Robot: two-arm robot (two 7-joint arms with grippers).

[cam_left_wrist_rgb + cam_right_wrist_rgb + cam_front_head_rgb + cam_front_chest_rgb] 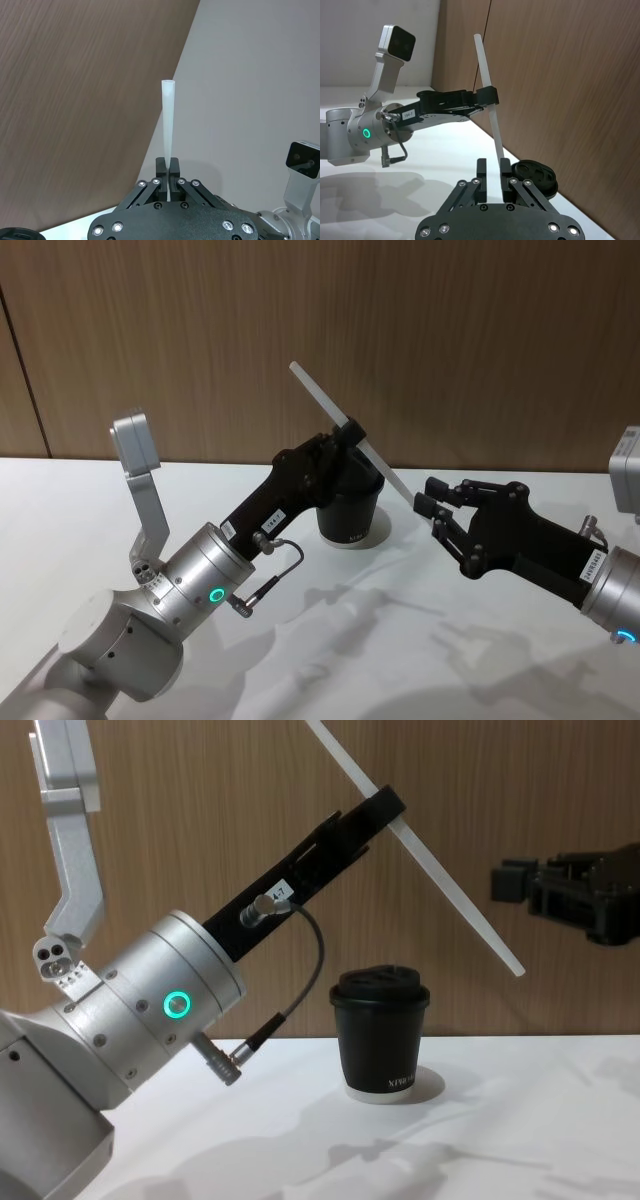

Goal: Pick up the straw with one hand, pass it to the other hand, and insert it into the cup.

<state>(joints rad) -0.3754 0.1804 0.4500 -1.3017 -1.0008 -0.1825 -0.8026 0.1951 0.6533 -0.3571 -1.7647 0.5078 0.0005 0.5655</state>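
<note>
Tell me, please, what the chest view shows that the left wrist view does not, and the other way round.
Chest view, not left wrist view: the cup, whole, lidded and upright on the table; the lower end of the straw, in the air up and right of the cup; the right gripper near that end, apart from it. Left wrist view, not chest view: the straw's open upper end, cut off by the chest view's top edge. Both: the left gripper shut on the straw, before the wood wall.
</note>
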